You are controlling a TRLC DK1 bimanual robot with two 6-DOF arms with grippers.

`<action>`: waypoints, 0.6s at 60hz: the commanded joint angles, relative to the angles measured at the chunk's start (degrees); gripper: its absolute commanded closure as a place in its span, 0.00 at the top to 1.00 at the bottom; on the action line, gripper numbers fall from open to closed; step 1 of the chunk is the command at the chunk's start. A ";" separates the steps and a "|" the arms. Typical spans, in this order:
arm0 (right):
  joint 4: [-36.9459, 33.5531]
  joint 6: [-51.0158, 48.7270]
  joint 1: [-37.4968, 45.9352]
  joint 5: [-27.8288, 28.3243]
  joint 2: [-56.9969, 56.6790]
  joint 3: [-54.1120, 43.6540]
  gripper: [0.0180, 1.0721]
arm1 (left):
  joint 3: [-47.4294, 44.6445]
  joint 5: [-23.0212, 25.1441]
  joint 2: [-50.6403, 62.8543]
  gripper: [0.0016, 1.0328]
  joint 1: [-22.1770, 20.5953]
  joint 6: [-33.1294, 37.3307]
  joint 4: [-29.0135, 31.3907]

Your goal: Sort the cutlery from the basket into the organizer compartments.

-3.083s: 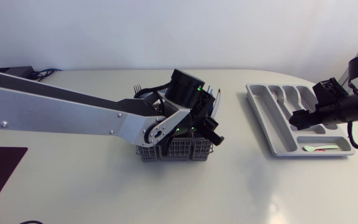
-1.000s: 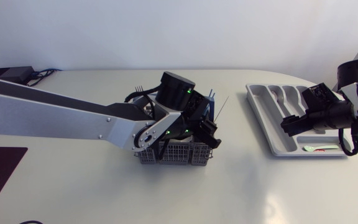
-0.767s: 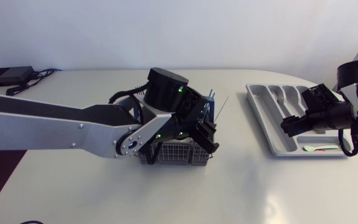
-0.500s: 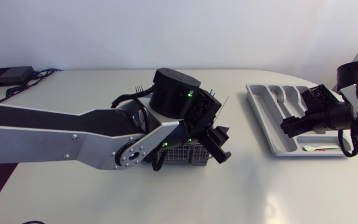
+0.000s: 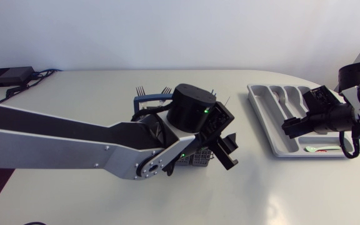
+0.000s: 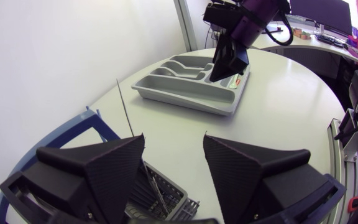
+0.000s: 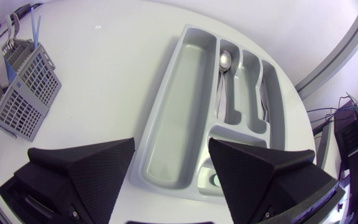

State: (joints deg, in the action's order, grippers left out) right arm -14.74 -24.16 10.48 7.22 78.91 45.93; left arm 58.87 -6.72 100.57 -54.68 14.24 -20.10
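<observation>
Left gripper (image 6: 174,146), fingers spread and empty, poised over the grey basket (image 6: 166,196), in which forks (image 5: 165,91) stand upright; right gripper (image 7: 171,149), likewise spread, over the organizer (image 7: 179,112), one narrow compartment holding a spoon (image 7: 224,59).

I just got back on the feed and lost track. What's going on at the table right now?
Nothing is being carried at the moment. The left gripper is open and empty just above the basket, which has cutlery standing in it. The right gripper is open and empty over the organizer, where a spoon lies in one narrow compartment.
</observation>
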 commanded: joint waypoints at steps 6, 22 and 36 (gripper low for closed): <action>0.50 0.26 -0.11 -0.46 0.45 -1.02 0.81 | 3.79 -3.74 3.22 0.65 -0.26 1.58 -2.58; 0.86 0.26 -0.11 -0.46 0.89 -1.11 0.81 | 8.01 -7.78 6.39 0.65 -0.08 0.97 -2.67; 0.86 0.26 -0.02 -0.46 0.63 -1.20 0.81 | 10.83 -11.91 9.11 0.58 -0.87 0.17 -1.79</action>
State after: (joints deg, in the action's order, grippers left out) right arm -14.52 -24.16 10.48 7.22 78.91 45.93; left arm 67.40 -17.32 107.70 -55.22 15.03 -22.02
